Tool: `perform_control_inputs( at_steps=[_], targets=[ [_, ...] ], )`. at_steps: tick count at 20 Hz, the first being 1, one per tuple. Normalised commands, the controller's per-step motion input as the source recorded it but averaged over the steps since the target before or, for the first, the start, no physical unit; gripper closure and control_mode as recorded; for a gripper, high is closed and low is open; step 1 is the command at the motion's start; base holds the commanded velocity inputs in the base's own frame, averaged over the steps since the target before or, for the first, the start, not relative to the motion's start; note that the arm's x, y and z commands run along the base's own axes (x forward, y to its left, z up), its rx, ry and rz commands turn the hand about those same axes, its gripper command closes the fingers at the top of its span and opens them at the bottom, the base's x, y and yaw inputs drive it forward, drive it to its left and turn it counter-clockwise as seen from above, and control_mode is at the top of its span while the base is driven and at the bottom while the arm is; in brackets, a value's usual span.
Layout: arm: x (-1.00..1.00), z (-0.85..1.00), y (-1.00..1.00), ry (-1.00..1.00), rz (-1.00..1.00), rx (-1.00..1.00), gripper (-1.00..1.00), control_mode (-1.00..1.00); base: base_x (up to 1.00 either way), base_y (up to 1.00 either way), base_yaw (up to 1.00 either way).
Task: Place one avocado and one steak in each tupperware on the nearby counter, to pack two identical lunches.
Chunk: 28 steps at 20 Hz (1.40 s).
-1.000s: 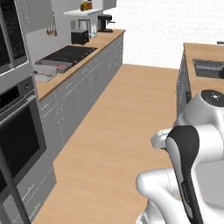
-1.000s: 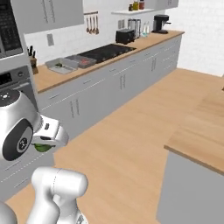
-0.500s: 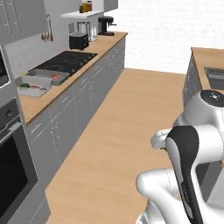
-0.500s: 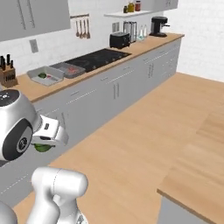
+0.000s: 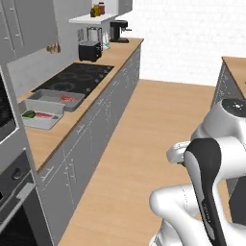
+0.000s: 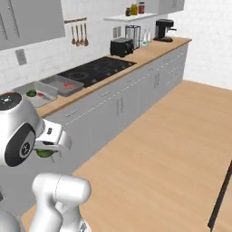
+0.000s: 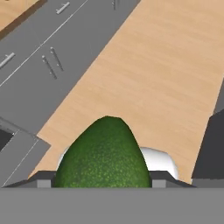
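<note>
1. The counter (image 5: 48,141) runs along the left wall over grey drawer fronts, and it is well apart from the arm. The base has to close that gap before any placing. If it stops short or at a bad angle, the arm could reach over the edge and drop its load on the wooden floor.
2. Two tupperware bins sit side by side on that counter, just before the black stovetop (image 5: 74,79). The nearer tupperware (image 5: 42,120) already holds a green avocado and a steak (image 5: 45,115). The farther tupperware (image 5: 56,101) shows a steak only. Because the bins look alike and touch or nearly touch, the arm could aim at the wrong one. That would leave two avocados in one lunch and none in the other.
3. The gripper (image 7: 103,177) is closed around an avocado (image 7: 103,153), with the fingers partly spread by its width. In the right base view the fruit shows green beneath the hand.
4. The avocado is rounded and tapers at one end. I judge that it could slip or twist in the fingers if the base jolts. Released from too high, it could roll and bounce off the thick rim or land on the steak and tip out.
</note>
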Motion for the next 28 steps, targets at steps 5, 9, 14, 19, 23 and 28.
perform_control_inputs(
  at_steps=[5, 9, 14, 19, 23, 28],
  targets=[
    [0.00, 0.00, 0.00, 0.00, 0.00, 0.00, 1.00, 1.00, 1.00, 0.28, -0.03],
    [0.00, 0.00, 0.00, 0.00, 0.00, 0.00, 1.00, 1.00, 0.93, -0.07, 0.23],
    [0.00, 0.00, 0.00, 0.00, 0.00, 0.00, 1.00, 1.00, 1.00, -0.02, 0.45],
    [0.00, 0.00, 0.00, 0.00, 0.00, 0.00, 1.00, 1.00, 0.90, -0.04, 0.58],
    [0.00, 0.00, 0.00, 0.00, 0.00, 0.00, 1.00, 1.00, 0.45, -0.33, 0.66],
    [0.00, 0.00, 0.00, 0.00, 0.00, 0.00, 1.00, 1.00, 0.34, -0.42, 0.75]
  ],
)
